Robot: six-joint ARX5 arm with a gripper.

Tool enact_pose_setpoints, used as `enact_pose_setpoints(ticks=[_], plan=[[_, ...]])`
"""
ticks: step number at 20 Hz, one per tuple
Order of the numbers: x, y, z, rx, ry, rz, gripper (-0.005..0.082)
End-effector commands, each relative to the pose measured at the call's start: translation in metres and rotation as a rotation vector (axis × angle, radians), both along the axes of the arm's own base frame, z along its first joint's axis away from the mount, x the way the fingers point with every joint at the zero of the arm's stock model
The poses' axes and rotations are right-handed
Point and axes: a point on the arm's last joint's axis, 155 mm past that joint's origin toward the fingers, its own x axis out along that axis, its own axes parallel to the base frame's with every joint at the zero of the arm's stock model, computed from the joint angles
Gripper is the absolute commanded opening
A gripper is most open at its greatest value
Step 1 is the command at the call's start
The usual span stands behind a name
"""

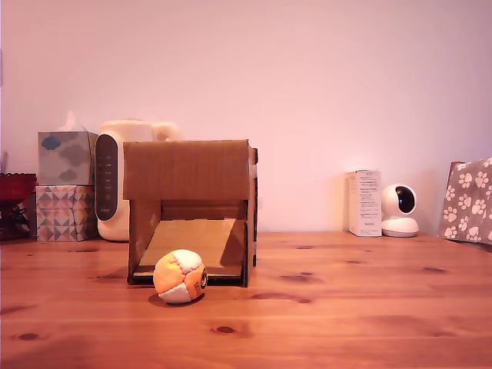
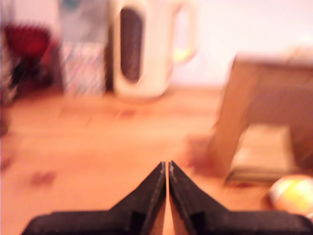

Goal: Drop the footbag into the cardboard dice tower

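The wooden table (image 1: 369,307) carried the cardboard dice tower (image 1: 188,173) toward its back edge; through the front opening only the sloped ramp showed, with nothing resting on it. The footbag (image 1: 180,277) lay on the table just in front of that opening, ungrasped, so the task appeared not yet begun: pickup, lift and drop all remained. The gripper (image 2: 167,169), seen only in the blurred wrist view, had its fingertips together, holding nothing.

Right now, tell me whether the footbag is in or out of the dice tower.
Out. The footbag rests on the wooden table just in front of the cardboard dice tower, before its ramp opening. The gripper is shut and empty.
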Motion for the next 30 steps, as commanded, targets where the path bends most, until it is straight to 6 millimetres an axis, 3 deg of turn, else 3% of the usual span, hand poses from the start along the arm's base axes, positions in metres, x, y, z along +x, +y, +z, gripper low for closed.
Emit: enact_pose_setpoints(ticks=[1, 7, 11, 17, 22, 30], plan=[[-0.003, -0.009, 0.024, -0.023, -0.04, -0.045, -0.0024], [-0.006, -0.046, 0.048, -0.044, -0.006, -0.216, -0.0024], [-0.007, -0.076, 0.043, -0.031, 0.057, -0.341, -0.0024], [-0.009, -0.128, 0.015, 0.008, 0.177, -0.525, -0.0024], [-0.006, -0.168, -0.022, 0.082, 0.271, -0.614, -0.0024], [0.015, -0.188, -0.07, 0.126, 0.368, -0.612, -0.0024]])
